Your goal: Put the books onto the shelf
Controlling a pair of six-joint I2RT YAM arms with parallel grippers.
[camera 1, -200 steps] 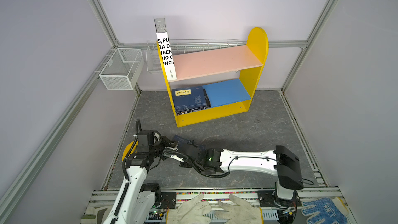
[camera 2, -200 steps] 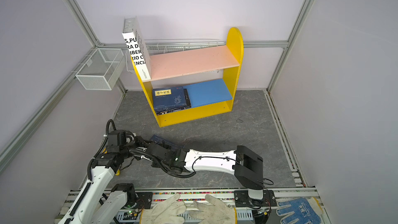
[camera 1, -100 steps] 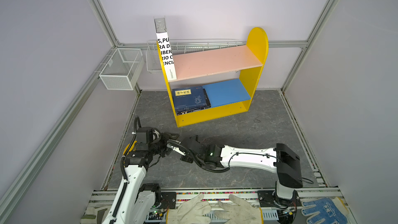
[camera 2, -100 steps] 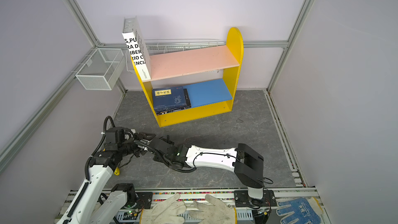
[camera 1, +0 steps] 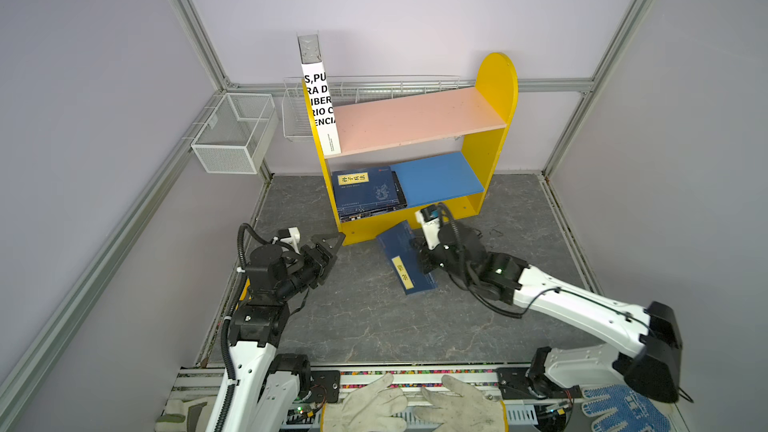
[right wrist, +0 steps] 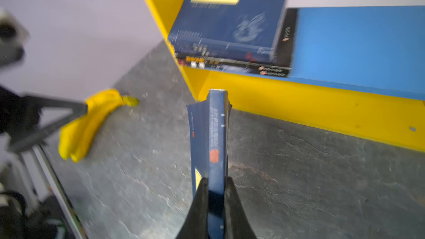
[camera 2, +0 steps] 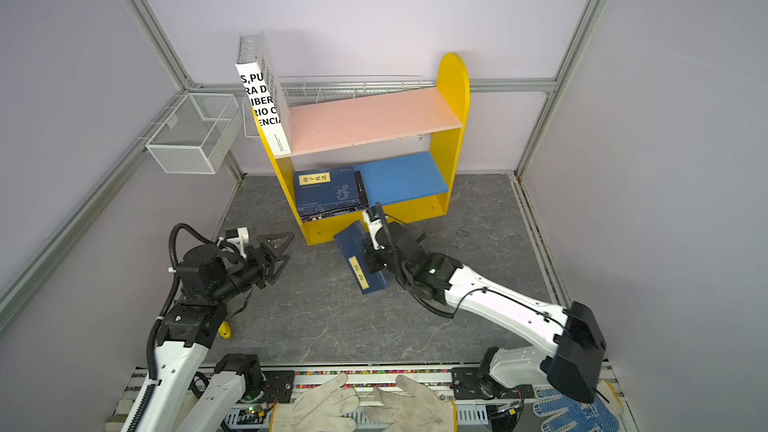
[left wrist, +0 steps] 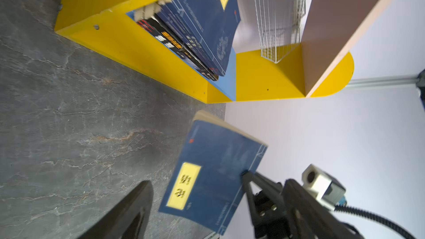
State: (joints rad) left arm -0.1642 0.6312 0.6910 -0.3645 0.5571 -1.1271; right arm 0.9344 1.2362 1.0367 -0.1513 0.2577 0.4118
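Grey floor (camera 1: 374,326), right end effector (right wrist: 215,187) pinching tilted book (camera 1: 399,255), left end effector (camera 1: 334,252) gaping

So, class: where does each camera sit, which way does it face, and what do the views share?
Top views: high above the robot's base, looking down at the shelf; both arms, left gripper and right gripper show.
Left wrist: on the left arm, facing the shelf; both own fingers show.
Right wrist: on the right arm, facing the lower board; own fingers clamp the navy book.
Shared: all four show shelf and navy book.
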